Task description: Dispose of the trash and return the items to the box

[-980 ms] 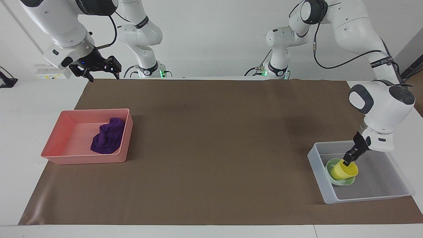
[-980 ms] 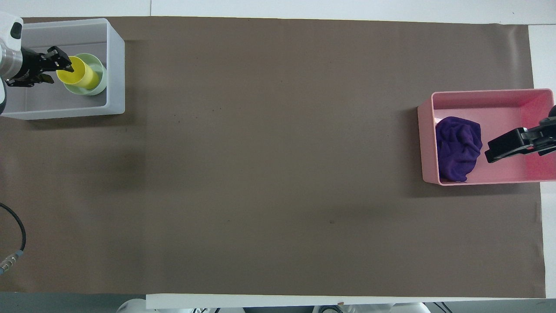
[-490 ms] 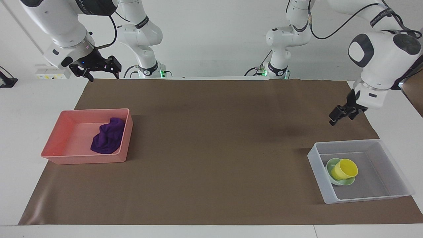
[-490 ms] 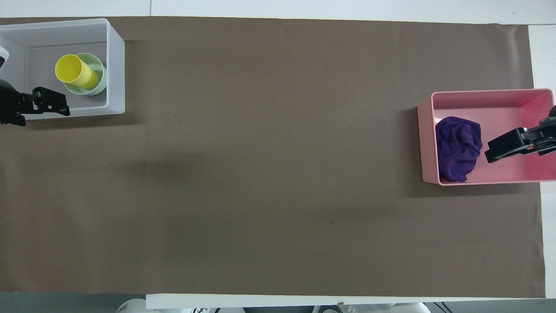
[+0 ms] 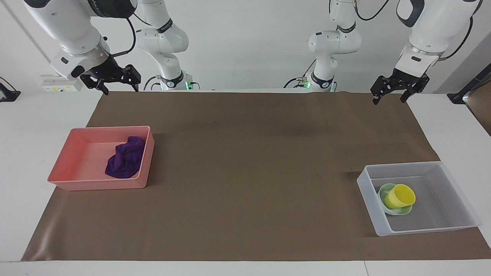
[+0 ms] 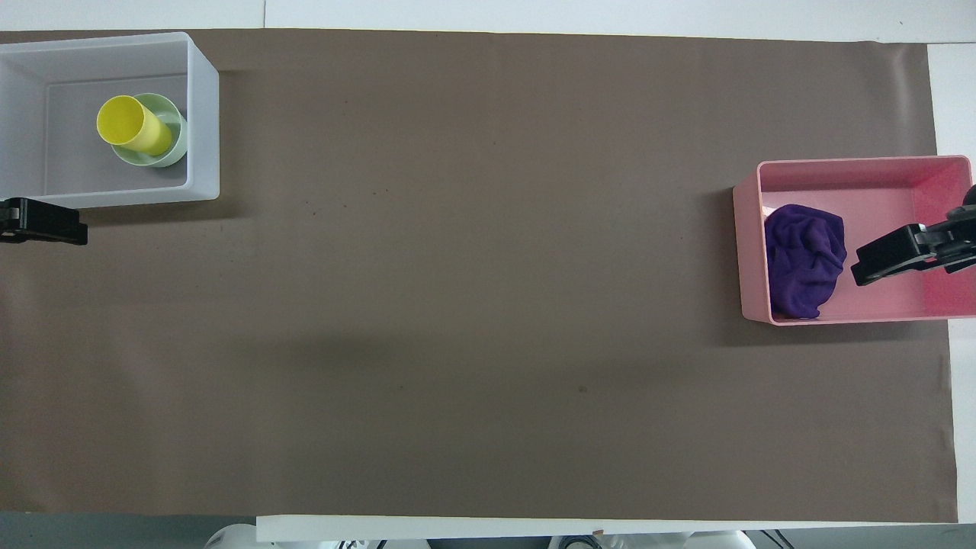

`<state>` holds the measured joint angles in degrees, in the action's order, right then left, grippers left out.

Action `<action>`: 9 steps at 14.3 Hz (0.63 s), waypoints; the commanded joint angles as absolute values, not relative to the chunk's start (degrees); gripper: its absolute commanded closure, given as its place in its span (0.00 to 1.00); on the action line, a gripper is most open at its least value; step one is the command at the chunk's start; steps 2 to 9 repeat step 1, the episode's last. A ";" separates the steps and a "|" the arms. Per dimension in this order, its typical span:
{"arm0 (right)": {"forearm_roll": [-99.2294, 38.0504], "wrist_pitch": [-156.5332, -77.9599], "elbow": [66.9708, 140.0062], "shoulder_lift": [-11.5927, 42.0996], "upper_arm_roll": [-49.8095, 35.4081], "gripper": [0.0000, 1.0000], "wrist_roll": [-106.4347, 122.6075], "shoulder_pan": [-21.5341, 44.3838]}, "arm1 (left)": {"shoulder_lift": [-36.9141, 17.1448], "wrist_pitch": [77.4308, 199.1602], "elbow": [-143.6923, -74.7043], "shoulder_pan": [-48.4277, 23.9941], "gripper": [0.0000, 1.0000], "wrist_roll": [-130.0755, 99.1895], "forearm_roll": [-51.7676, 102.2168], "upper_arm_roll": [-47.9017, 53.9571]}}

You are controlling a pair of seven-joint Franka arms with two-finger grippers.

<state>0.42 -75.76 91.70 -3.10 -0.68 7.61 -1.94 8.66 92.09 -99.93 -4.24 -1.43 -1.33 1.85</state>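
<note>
At the right arm's end of the worktop, the right tool [image 5: 111, 78] hangs spread and empty, its purple cloth [image 5: 126, 158] binned in the pink tray [image 5: 65, 168]. Yellow cup [image 5: 400, 196] sits nested in the green bowl [image 5: 383, 191] inside the clear bin [image 5: 366, 188] — left tool [image 5: 397, 89], splayed, hangs clear.

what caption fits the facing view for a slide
Yellow cup in green bowl inside clear box; purple cloth in pink tray.
</note>
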 commanded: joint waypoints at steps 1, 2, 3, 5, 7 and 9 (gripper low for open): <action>-0.18 -75.85 93.34 -4.57 -0.88 0.00 8.17 -2.46 | 5.01 88.68 -95.01 -4.22 0.00 1.14 -0.09 1.32; -0.18 -75.85 93.34 -4.57 -0.88 0.00 8.17 -2.46 | 5.01 88.68 -95.01 -4.22 0.00 1.14 -0.09 1.32; -0.18 -75.85 93.34 -4.57 -0.88 0.00 8.17 -2.46 | 5.01 88.68 -95.01 -4.22 0.00 1.14 -0.09 1.32; -0.18 -75.85 93.34 -4.57 -0.88 0.00 8.17 -2.46 | 5.01 88.68 -95.01 -4.22 0.00 1.14 -0.09 1.32; -0.18 -75.85 93.34 -4.57 -0.88 0.00 8.17 -2.46 | 5.01 88.68 -95.01 -4.22 0.00 1.14 -0.09 1.32; -0.18 -75.85 93.34 -4.57 -0.88 0.00 8.17 -2.46 | 5.01 88.68 -95.01 -4.22 0.00 1.14 -0.09 1.32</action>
